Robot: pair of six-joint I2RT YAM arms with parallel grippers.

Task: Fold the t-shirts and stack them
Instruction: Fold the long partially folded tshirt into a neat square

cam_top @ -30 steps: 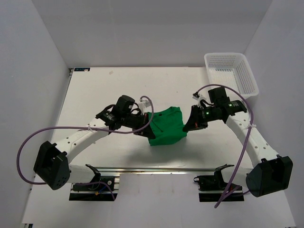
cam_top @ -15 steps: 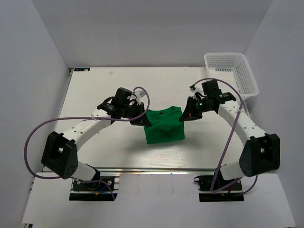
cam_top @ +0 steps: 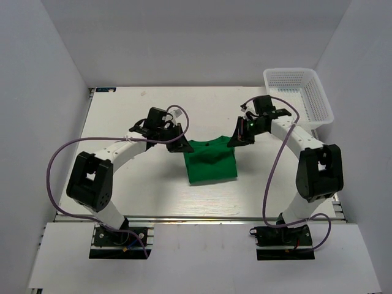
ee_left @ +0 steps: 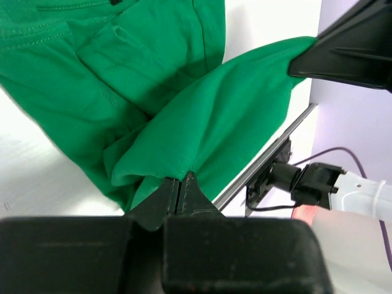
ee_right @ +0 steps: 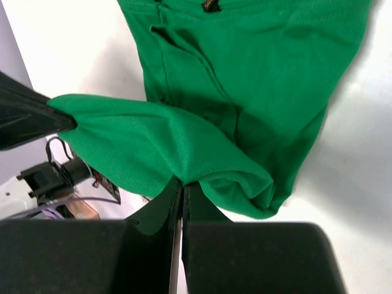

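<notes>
Left gripper [ee_left: 179, 184] and right gripper [ee_right: 182, 184], each clamped tight on the t-shirt [cam_top: 211, 164] at bench centre, have carried its lifted edge toward the far edge (apparently completing a fold).

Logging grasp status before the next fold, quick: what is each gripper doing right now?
Left gripper: jaws closed, pinching a fold of the green t-shirt.
Right gripper: jaws closed, pinching the same shirt's fabric.

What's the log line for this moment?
step: fold | left gripper: shut on shirt | right gripper: shut on shirt | shirt: fold stretched between both, rest on table
</notes>
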